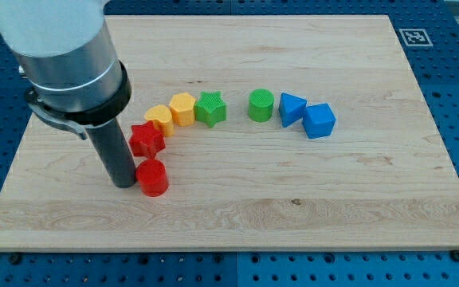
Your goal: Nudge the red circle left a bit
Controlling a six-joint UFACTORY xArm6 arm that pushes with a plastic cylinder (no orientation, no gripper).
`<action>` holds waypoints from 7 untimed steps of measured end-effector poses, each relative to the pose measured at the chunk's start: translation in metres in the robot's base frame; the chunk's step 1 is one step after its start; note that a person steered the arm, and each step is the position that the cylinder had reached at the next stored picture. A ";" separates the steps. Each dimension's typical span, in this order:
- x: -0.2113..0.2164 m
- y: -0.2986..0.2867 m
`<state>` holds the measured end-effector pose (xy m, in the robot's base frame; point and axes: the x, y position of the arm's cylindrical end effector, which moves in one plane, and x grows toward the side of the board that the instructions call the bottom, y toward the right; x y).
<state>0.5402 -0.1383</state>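
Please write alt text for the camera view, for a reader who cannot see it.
My tip rests on a wooden board, right against the left side of a red circle. Above them, an arc of blocks runs rightward: red star, two yellow blocks, green star, green circle and two blue blocks.

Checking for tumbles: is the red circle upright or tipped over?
Upright: the red circle shows its flat round top, with my tip at its left side.

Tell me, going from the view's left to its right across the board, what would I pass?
My tip, red star, red circle, yellow heart, yellow hexagon, green star, green circle, then two blue blocks.
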 end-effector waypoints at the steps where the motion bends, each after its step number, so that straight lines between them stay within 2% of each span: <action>1: 0.011 0.000; 2: 0.049 0.001; 3: 0.056 0.033; 5: 0.044 0.113; 6: 0.017 0.127; 7: 0.015 0.124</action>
<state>0.5556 -0.0148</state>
